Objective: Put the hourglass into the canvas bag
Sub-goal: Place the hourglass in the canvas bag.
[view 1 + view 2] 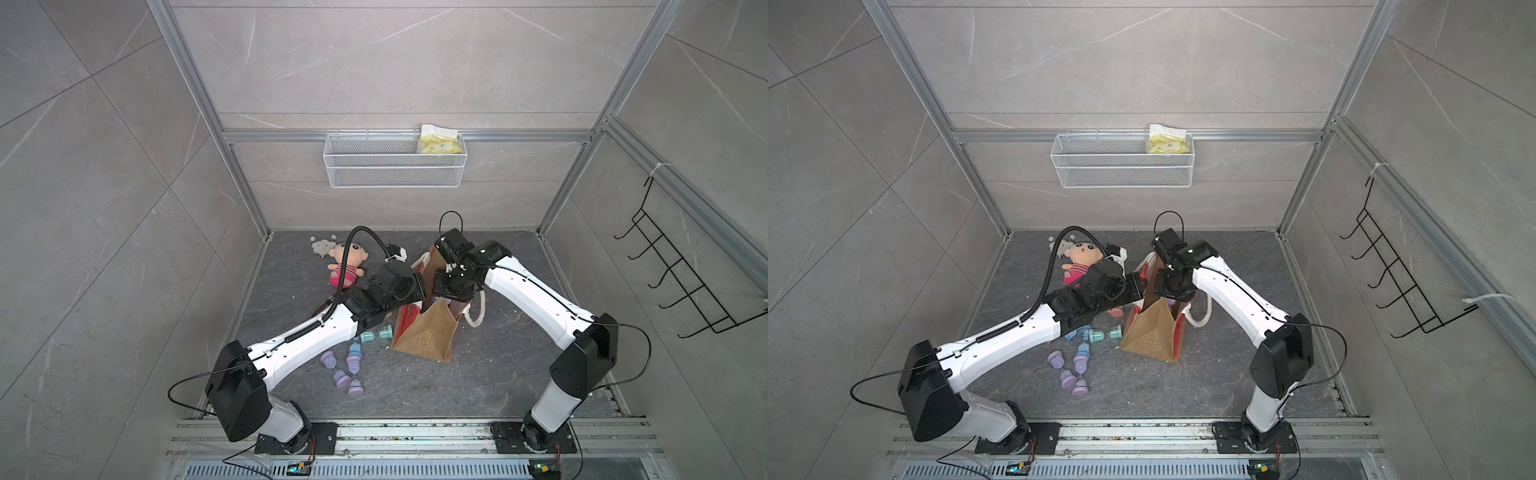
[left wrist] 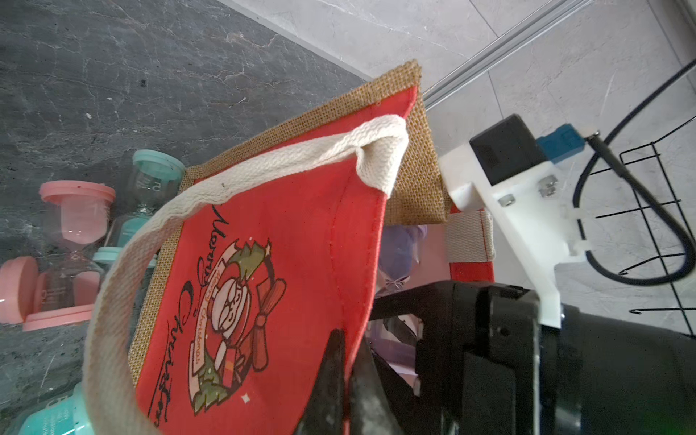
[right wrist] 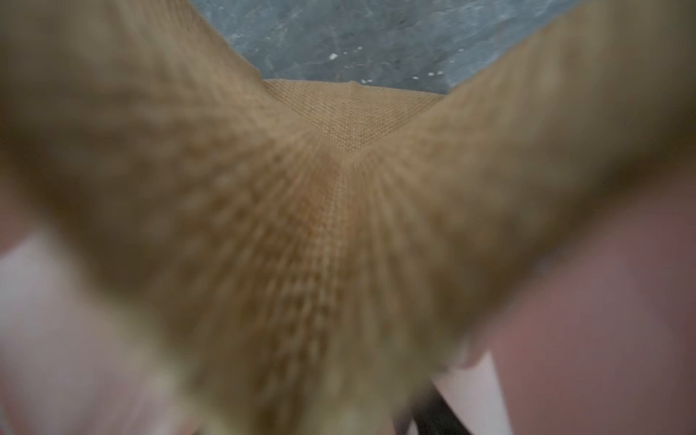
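Note:
The canvas bag (image 1: 424, 332) (image 1: 1152, 336) stands upright mid-floor, its tan burlap gusset toward the camera. My left gripper (image 2: 348, 339) is shut on the rim of its red printed panel (image 2: 301, 226), pulling the mouth apart. My right gripper (image 1: 451, 297) (image 1: 1173, 297) points down into the bag's mouth. A purple hourglass (image 2: 401, 241) (image 1: 438, 299) shows between its fingers, inside the opening. The right wrist view is filled by blurred burlap (image 3: 339, 188), and that gripper's own fingers barely show there.
Several more hourglasses lie on the floor left of the bag: teal (image 1: 374, 334), blue (image 1: 354, 353), purple (image 1: 328, 359) and pink (image 1: 1115, 311). A plush doll (image 1: 347, 266) lies behind the left arm. A wire basket (image 1: 395, 160) hangs on the back wall, a hook rack (image 1: 681, 270) on the right wall.

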